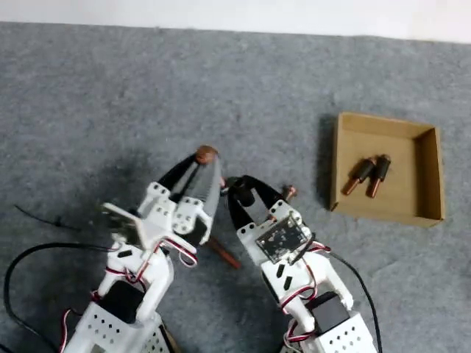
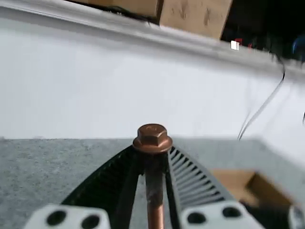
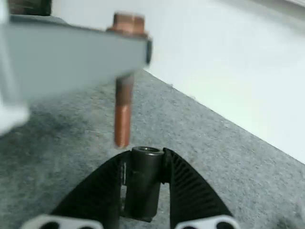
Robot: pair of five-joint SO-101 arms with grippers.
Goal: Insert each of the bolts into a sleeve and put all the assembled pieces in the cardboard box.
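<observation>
My left gripper (image 1: 204,166) is shut on a copper bolt (image 1: 207,154) and holds it upright, hex head (image 2: 152,138) on top and shaft between the fingers. Just beside it, my right gripper (image 1: 238,190) is shut on a black sleeve (image 3: 142,181) with its open end up. In the right wrist view the bolt (image 3: 123,112) hangs with its tip just above and slightly to one side of the sleeve's mouth. The cardboard box (image 1: 427,176) lies at the right with two assembled pieces (image 1: 368,175) inside.
A loose copper bolt (image 1: 224,254) lies on the grey carpet between the two arms. Another small copper piece (image 1: 289,193) sits close beside the right gripper. A white wall borders the carpet at the far side. Cables trail near both arm bases.
</observation>
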